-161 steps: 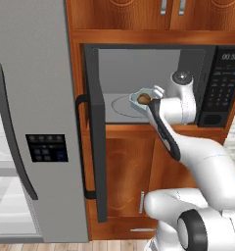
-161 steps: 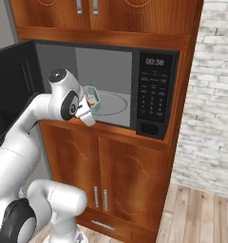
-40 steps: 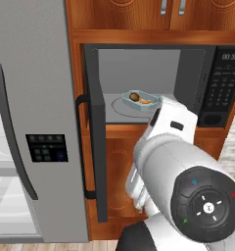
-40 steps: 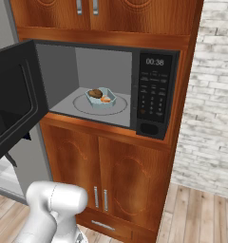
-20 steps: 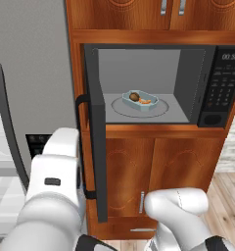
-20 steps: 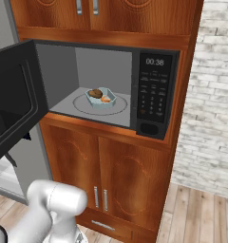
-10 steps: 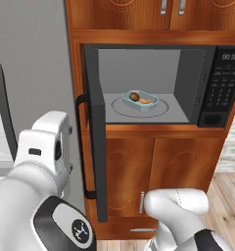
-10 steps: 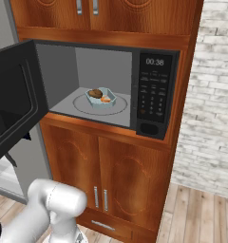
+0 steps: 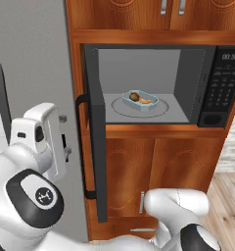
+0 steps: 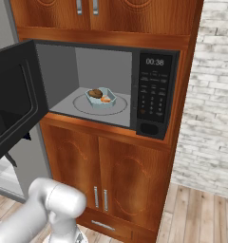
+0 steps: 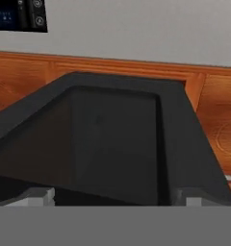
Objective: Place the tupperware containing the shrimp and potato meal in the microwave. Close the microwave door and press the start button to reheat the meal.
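The pale blue-grey tupperware, holding the brown potato and orange shrimp meal, rests on the glass turntable inside the black microwave. The microwave door stands wide open, its bar handle on the outer face. My gripper is out to the left of the door, beside its outer face and aimed at the dark window. It is open, and nothing sits between its fingertips.
The tall grey fridge stands just left of the door, its dispenser panel behind my hand. Wooden cabinet doors lie under the microwave, a brick wall to the right. My own elbow crowds the lower left.
My arm has swung left past the open door, and the hand now sits a little higher beside the door's outer face. The tupperware and the door have not moved.
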